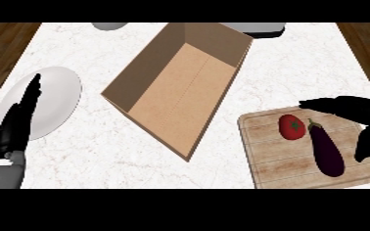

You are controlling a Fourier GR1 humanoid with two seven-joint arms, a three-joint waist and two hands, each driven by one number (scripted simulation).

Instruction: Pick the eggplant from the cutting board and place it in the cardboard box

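A dark purple eggplant (327, 150) lies on the wooden cutting board (274, 166) at the lower right, stem end pointing up. A red tomato (292, 127) sits just left of it on the same board. My right hand (343, 106) hovers over the board's far right corner, fingers stretched out leftward above the eggplant's stem and the thumb (361, 144) hanging to the eggplant's right; it holds nothing. The open cardboard box (180, 98) sits mid-counter, left of the board. My left hand (20, 122) rests open at the left edge, fingers up.
A white plate (54, 98) lies at the left, partly behind the left hand. A grey bowl (110, 26) and a grey appliance (260, 28) sit at the counter's far edge. Wooden floor shows past both side edges.
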